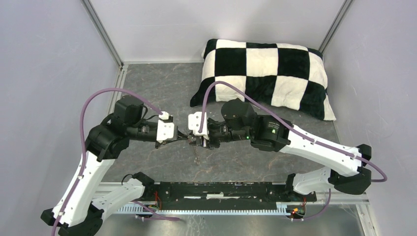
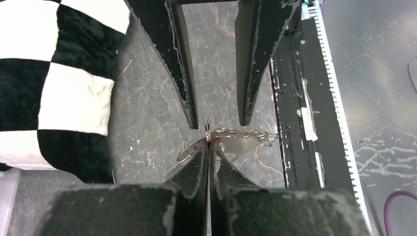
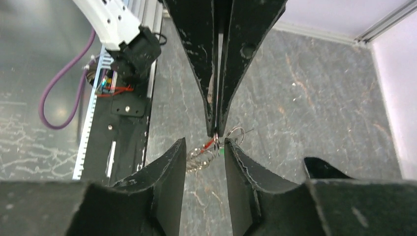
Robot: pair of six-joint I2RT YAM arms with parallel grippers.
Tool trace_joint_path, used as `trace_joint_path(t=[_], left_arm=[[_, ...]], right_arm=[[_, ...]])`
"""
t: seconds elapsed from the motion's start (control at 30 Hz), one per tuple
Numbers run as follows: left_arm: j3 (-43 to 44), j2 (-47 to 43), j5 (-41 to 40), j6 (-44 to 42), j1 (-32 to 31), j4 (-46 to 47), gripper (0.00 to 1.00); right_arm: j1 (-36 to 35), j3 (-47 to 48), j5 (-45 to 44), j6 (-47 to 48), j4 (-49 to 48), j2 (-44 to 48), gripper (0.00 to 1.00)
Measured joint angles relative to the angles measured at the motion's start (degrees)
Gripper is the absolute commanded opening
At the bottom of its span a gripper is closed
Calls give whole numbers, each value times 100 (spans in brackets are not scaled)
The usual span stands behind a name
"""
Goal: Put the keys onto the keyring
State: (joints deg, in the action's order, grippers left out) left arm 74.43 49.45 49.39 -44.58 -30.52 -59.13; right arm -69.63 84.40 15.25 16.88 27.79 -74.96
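My left gripper (image 1: 185,137) is shut on the thin grey keyring (image 2: 207,129), which sticks out just past its tips (image 2: 207,143) above the table. A twisted length of its wire (image 2: 243,133) trails to the right and a small loop (image 2: 187,150) sits to the left. A sliver of the red key (image 3: 207,143) and a speck of the green key (image 3: 223,151) show at the pinch point. My right gripper (image 3: 204,143) is open, facing the left one, with its fingers (image 2: 189,105) on either side of the ring and not touching it.
A black-and-white checked pillow (image 1: 265,73) lies at the back right of the grey table (image 1: 162,88). A black rail with cables (image 1: 221,189) runs along the near edge. Grey walls close in the sides.
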Motion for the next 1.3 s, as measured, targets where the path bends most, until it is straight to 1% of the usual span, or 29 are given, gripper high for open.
trace_joint_path(t=[0.13,0.27,0.4,0.63,0.77,0.8,0.9,0.93,0.97,1.0,1.07,1.13,1.2,1.3], left_arm=[[9,-15,-4,-297,0,-229,2],[24,-52,4,-501,0,-365,2],[28,-74,11,-588,0,-461,2],[31,-103,17,-756,0,-511,2],[31,-153,17,-813,0,-511,2],[31,-162,17,-822,0,-511,2],[31,-190,15,-824,0,-511,2],[31,-201,7,-826,2,-509,2],[31,-210,-2,-826,2,-511,2],[31,-214,0,-826,2,-511,5],[31,-238,-2,-824,4,-498,28],[20,-282,-4,-798,11,-426,39],[15,-348,24,-743,11,-275,42],[13,-444,20,-656,13,-111,42]], right_arm=[[0,188,26,166,461,-160,36],[0,476,24,269,708,-282,35],[0,664,50,293,754,-393,34],[0,667,162,291,787,-511,31],[0,667,192,269,793,-560,23],[0,667,195,262,793,-570,20],[0,667,197,229,789,-603,4],[0,667,203,214,789,-612,1],[-2,667,212,186,789,-616,1],[-4,667,210,188,785,-616,1],[-4,647,208,136,726,-608,1],[0,479,177,87,492,-525,1],[0,175,118,26,149,-380,1],[28,-518,33,-70,-455,9,1]])
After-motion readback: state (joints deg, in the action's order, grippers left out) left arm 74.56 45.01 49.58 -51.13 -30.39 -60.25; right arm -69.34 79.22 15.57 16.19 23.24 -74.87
